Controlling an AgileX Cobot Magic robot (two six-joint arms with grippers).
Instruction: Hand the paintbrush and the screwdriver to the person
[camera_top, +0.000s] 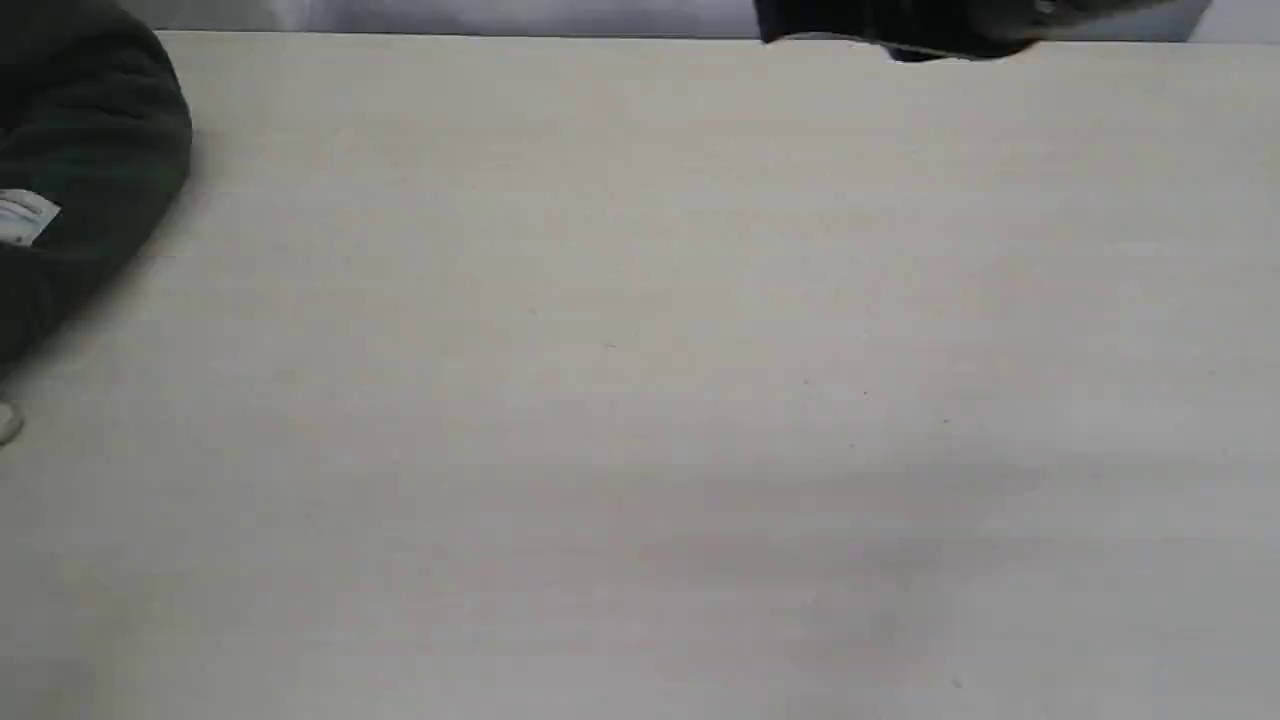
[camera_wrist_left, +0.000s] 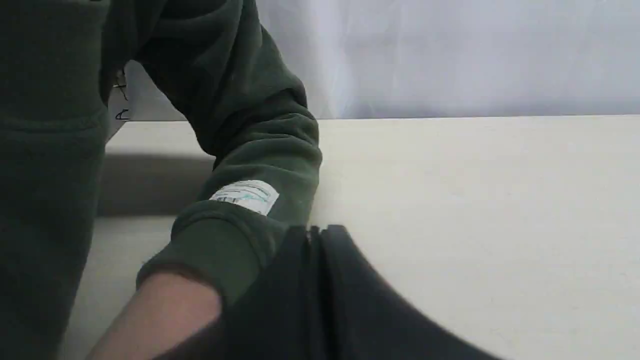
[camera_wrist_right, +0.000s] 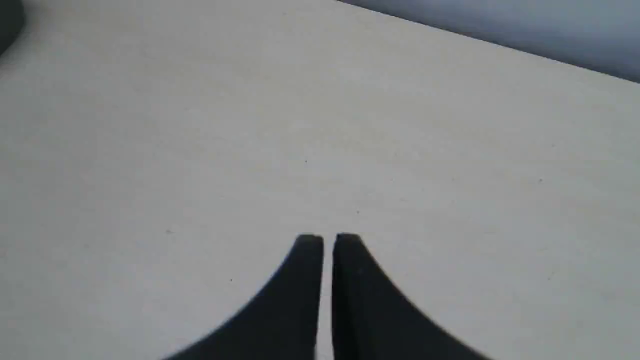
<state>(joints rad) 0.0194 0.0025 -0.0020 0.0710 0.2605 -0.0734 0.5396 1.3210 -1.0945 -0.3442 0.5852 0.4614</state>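
Left fingers (camera_wrist_left: 292, 290), pressed together, sit just beside the person (camera_wrist_left: 235, 240).

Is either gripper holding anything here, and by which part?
Nothing is held. The left gripper and the right gripper are both shut, fingers together, with nothing between them.

Pale beige table (camera_top: 640, 350), faint grain; plain whitish wall (camera_wrist_left: 450, 55) behind; soft diffuse light.
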